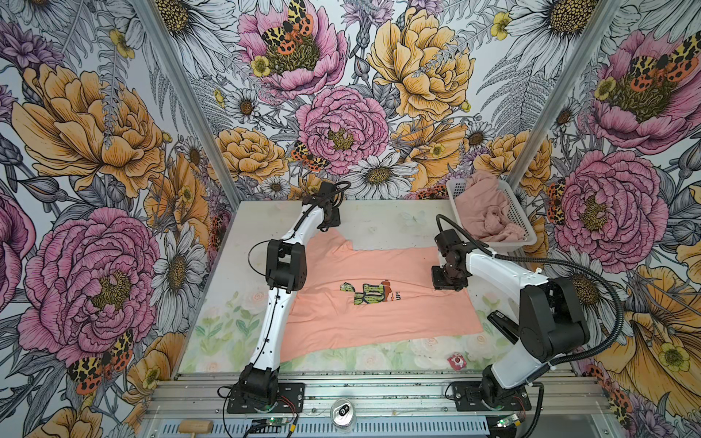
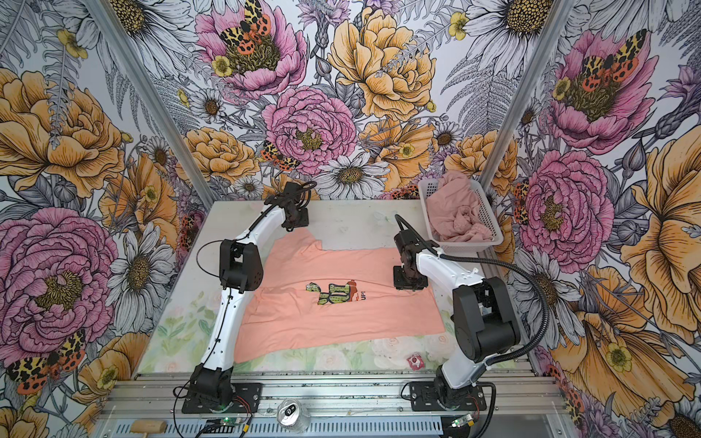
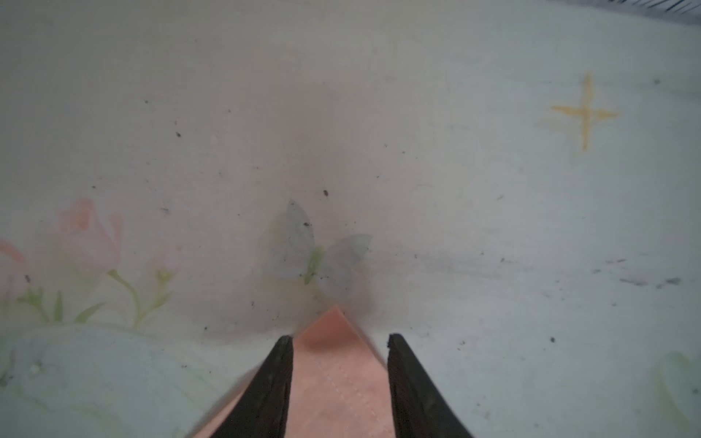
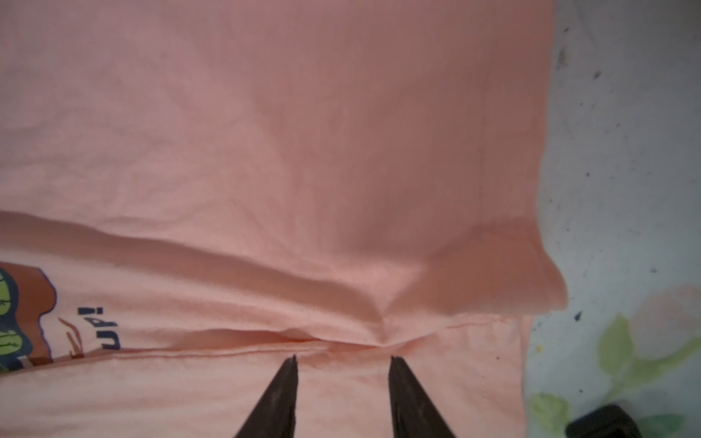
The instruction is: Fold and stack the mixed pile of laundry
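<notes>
Top views show the peach-orange soft T-shirt (image 1: 379,273) flat but unfolded, the dusty-pink garment (image 1: 481,212) in a white plastic basket (image 1: 520,216); left gripper (image 3: 340,337) and right gripper (image 4: 343,358) have jaws apart.

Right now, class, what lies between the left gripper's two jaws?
A corner of the peach T-shirt, lying on the table, sits between the left gripper's jaws; the left wrist view shows it.

The desk (image 1: 379,222) is pale with a faded flower print, kinda grubby. Peach T-shirt (image 1: 379,261) spread out across the middle, white basket (image 1: 517,216) at the far right corner, black stapler-looking thing (image 1: 501,325) by the right edge, small red bit (image 1: 456,361) near the front.
</notes>
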{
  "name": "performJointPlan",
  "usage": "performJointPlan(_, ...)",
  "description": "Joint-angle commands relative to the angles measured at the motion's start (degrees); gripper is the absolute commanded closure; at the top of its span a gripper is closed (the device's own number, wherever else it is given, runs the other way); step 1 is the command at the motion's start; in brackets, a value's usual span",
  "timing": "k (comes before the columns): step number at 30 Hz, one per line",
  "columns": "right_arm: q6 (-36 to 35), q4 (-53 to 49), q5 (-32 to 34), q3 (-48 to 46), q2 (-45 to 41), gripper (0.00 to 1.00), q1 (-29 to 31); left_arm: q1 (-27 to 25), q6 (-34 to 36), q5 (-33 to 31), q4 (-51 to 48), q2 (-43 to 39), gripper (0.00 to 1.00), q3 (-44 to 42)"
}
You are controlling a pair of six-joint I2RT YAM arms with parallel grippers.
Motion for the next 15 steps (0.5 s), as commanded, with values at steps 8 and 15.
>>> performJointPlan(8, 1.01, 0.62, 0.30, 0.37, -1.96, 0.59, -0.39, 0.28, -0.04, -1.73, -3.75, 0.75, 0.98, -0.01)
performJointPlan(15, 0.30, 4.26, 2.14, 4.94, 1.12, 0.59, -1.50, -0.03, -1.11, -0.79, -3.22, -7.96, 1.00, -4.21)
